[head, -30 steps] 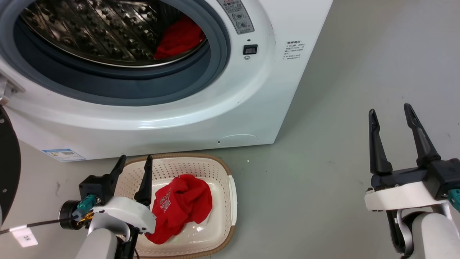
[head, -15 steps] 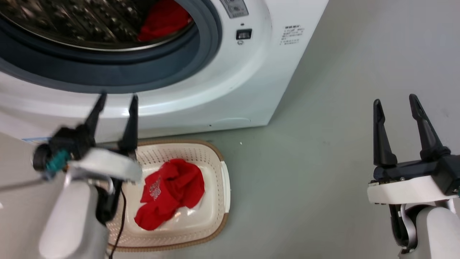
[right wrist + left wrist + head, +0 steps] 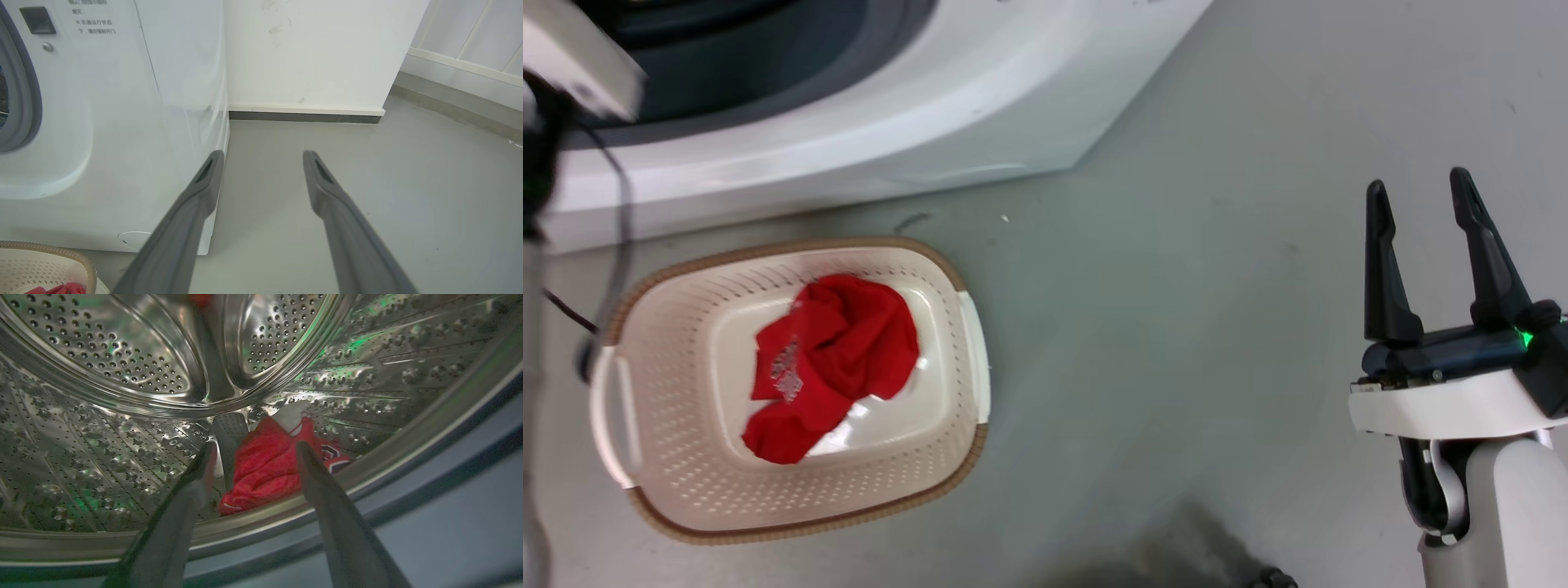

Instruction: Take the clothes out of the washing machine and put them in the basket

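One red garment [image 3: 829, 363] lies crumpled in the cream basket [image 3: 792, 245] on the floor before the washing machine [image 3: 866, 139]. A second red garment [image 3: 265, 469] with white trim rests low in the steel drum [image 3: 122, 355], against a drum rib. My left gripper [image 3: 256, 446] is open at the door opening and points at that garment, short of it, with nothing between its fingers. My right gripper [image 3: 1418, 184] is open and empty over bare floor, right of the basket. In the right wrist view the right gripper [image 3: 263, 155] points past the washing machine's [image 3: 122, 122] corner.
The grey door ring [image 3: 449, 477] runs under my left fingers. My left forearm [image 3: 572, 57] and its cable cross the machine's front at the far left. A white wall with a dark baseboard [image 3: 306, 117] stands behind the machine. The basket's corner [image 3: 49, 261] sits to the left of my right gripper.
The head camera has tilted down, so the drum has slid out of the top of its view. My left arm has moved forward to the drum opening. The right gripper has moved down a little.
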### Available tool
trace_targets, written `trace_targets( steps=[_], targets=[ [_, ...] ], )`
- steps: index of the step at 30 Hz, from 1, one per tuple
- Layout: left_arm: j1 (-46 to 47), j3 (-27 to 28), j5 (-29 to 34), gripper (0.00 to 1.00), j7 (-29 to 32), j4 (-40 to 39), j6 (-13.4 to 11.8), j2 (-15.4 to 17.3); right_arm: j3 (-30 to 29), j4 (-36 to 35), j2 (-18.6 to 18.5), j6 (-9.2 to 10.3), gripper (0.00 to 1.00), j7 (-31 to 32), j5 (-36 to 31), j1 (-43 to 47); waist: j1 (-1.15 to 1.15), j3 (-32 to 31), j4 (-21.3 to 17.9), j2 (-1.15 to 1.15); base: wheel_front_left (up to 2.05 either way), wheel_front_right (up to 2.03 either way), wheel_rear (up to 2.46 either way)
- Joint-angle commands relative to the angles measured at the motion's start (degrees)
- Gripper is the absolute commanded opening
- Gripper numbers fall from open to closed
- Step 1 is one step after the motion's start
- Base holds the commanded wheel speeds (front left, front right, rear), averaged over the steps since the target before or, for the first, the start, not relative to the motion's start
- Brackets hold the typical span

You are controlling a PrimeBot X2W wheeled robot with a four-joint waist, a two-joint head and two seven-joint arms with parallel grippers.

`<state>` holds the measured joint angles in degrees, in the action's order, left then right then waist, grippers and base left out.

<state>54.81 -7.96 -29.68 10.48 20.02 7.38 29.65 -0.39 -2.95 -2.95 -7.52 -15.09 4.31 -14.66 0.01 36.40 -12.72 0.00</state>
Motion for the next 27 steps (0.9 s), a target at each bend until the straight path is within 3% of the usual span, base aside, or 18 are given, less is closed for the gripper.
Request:
trace_targets(
  steps=[1, 4, 8, 9, 12, 20, 27],
  targets=[
    [3.26, -0.71, -0.72, 1.0, 2.06, 1.0, 0.09, 0.87, 0.42, -0.38, 0.14, 0.06, 1.0, -0.12, 0.62, -1.27, -0.01, 4.32, -3.2, 0.0, 0.0, 0.0, 0.0],
    [9.61, -2.37, -1.95, 1.0, 7.68, 3.41, 0.1, 3.9, 1.54, -0.73, 0.14, 0.05, 1.0, -0.12, 1.84, -2.06, -0.01, 7.0, -4.86, 0.0, 0.0, 0.0, 0.0],
    [17.94, -3.04, -3.36, 1.0, 14.25, 6.67, 0.1, 5.02, 2.39, -0.97, 0.13, 0.06, 1.0, -0.12, 3.07, -2.41, -0.01, 9.52, -6.9, 0.0, 0.0, 0.0, 0.0],
    [22.78, -4.61, -2.52, 1.0, 19.14, 8.93, -0.07, 5.58, 3.06, -1.13, 0.17, 0.06, 1.0, -0.12, 3.97, -2.92, -0.01, 11.17, -8.11, 0.0, 0.0, 0.0, 0.0],
    [29.3, -5.81, -2.16, 1.0, 24.6, 12.41, -0.21, 6.97, 4.37, -1.38, 0.15, 0.06, 1.0, -0.12, 5.08, -3.4, -0.01, 12.5, -9.74, 0.0, 0.0, 0.0, 0.0],
    [38.05, -11.72, -0.28, 1.0, 33.56, 19.57, 0.04, 9.11, 7.08, -1.82, 0.14, 0.06, 1.0, -0.12, 7.17, -3.23, -0.01, 14.56, -12.92, 0.0, 0.0, 0.0, 0.0],
    [40.48, -15.4, -0.06, 1.0, 36.17, 23.66, 0.08, 9.02, 8.01, -2.23, 0.14, 0.06, 1.0, -0.12, 8.42, -1.94, -0.01, 15.29, -14.24, 0.0, 0.0, 0.0, 0.0]
  ],
)
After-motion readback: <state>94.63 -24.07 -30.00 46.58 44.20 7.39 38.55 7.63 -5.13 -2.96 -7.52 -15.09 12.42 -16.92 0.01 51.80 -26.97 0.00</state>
